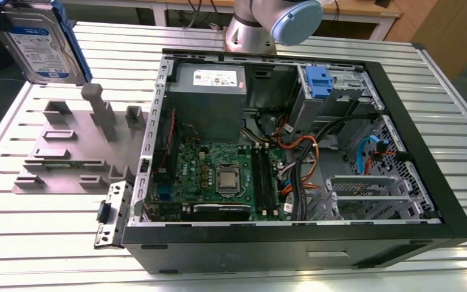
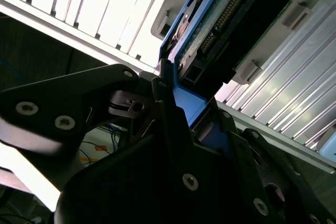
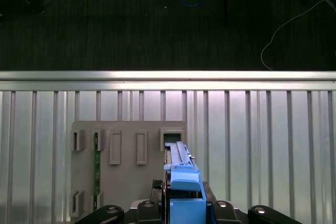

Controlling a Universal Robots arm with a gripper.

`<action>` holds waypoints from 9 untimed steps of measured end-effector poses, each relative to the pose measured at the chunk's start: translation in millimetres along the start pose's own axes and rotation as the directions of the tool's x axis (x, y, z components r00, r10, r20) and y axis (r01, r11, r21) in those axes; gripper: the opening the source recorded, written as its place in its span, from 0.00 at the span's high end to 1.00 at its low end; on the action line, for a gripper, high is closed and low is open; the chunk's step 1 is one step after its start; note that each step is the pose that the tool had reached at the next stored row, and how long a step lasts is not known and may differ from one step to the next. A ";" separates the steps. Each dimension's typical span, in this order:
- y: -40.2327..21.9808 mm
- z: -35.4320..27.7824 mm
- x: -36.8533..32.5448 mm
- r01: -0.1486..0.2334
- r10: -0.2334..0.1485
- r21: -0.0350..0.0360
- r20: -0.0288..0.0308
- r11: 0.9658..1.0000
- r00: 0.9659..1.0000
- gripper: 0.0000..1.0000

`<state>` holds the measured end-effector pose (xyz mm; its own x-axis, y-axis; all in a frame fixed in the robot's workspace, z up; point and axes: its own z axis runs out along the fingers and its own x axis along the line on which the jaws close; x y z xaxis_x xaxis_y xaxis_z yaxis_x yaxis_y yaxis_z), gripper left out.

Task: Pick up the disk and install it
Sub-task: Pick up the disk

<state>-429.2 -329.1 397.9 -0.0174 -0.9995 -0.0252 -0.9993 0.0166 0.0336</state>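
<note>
The disk, silver with a white-and-blue label and blue rails, hangs upright at the exterior view's upper left, above the far end of the grey holder block. In the first wrist view I see it edge-on as a blue rail, with my gripper shut on it, over a slot of the holder block. The second wrist view shows the disk's circuit-board side and blue rail clamped between the black fingers of the gripper.
An open computer case lies on the slatted aluminium table, on the exterior view's right. Inside are a grey power supply, the motherboard, cables and a drive bay with a blue latch. A green strip stands in the holder block.
</note>
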 end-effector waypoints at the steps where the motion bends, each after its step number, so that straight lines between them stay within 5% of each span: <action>1: 0.0 -0.3 0.0 0.000 0.000 0.000 0.000 1.000 1.000 0.64; 9: 0.1 -2.7 -0.1 0.000 0.000 0.000 0.000 1.000 1.000 0.64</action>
<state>-429.2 -329.1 400.6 -0.0174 -0.9995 -0.0252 -0.9993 0.0166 0.0335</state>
